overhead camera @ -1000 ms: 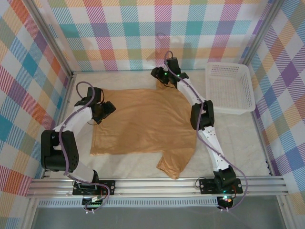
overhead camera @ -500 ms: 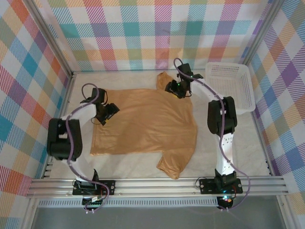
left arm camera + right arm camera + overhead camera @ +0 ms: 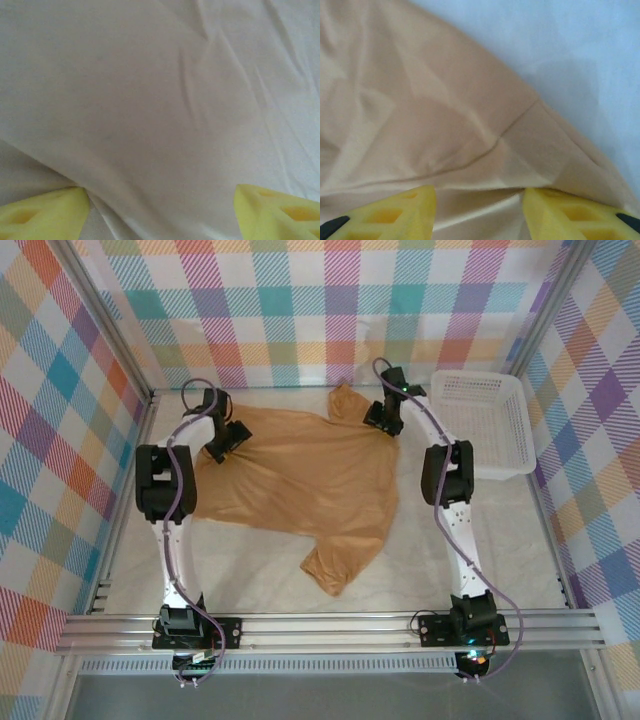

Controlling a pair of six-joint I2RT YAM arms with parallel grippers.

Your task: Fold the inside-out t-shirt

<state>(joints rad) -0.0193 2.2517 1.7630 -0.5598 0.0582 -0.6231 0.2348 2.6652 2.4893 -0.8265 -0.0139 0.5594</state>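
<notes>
Inside-out t-shirt: we log it spread on the table, one sleeve nearest | left gripper: wide open on its far-left corner | right gripper: fingers apart over far sleeve, grip we cannot tell | white mesh basket: far right.

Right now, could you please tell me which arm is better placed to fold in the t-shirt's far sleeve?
Right. The right tool sits open beside the far sleeve, whose seam lies just ahead of its fingers in the wrist view; the left tool is over the opposite far corner of the t-shirt.
</notes>
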